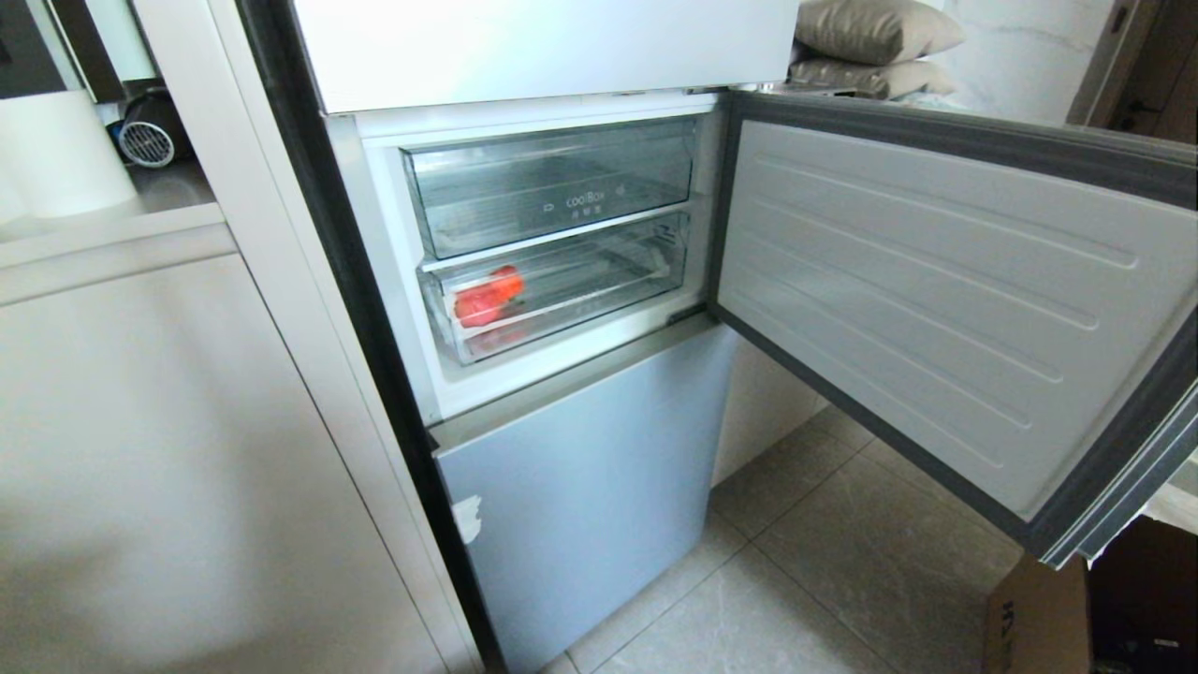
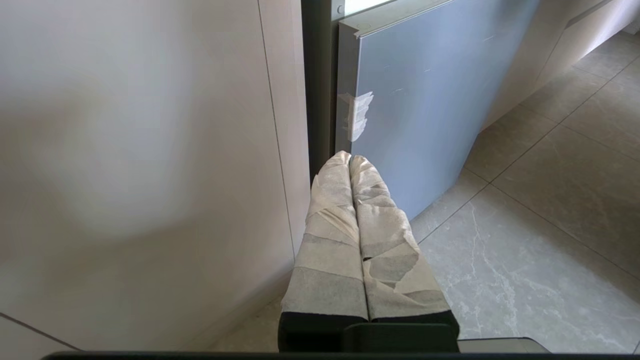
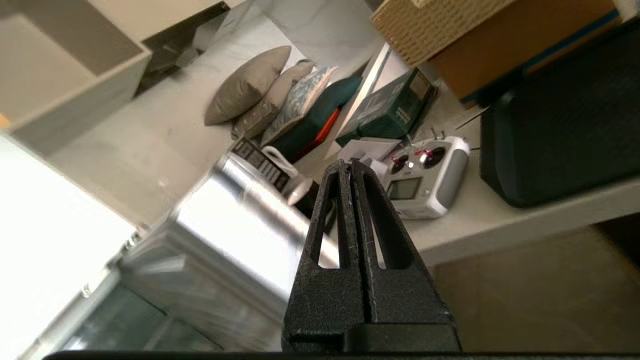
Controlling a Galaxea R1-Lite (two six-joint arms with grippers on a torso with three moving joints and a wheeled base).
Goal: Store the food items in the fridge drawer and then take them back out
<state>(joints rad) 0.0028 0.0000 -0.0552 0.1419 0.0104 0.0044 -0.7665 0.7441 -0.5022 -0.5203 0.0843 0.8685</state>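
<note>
Head view: fridge door point(image 1: 936, 309) swung wide open. Two clear bins inside; lettered bin point(image 1: 552, 187) above, fridge drawer point(image 1: 580, 290) below it, pushed in. Food items point(image 1: 487, 296), red, lie at the drawer's left end. Left gripper point(image 2: 350, 162), taped fingers pressed together, empty, low by the lower fridge door point(image 2: 420, 100). Right gripper point(image 3: 350, 167) closed, empty, aimed at a cluttered shelf point(image 3: 500, 220).

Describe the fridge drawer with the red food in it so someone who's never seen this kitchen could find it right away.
Look at the fridge whose middle door hangs open to the right. Inside are two clear plastic bins, one above the other; the fridge drawer is the lower. Unlike the lettered bin above, its front is plain, and red food items sit at its left end.
</note>
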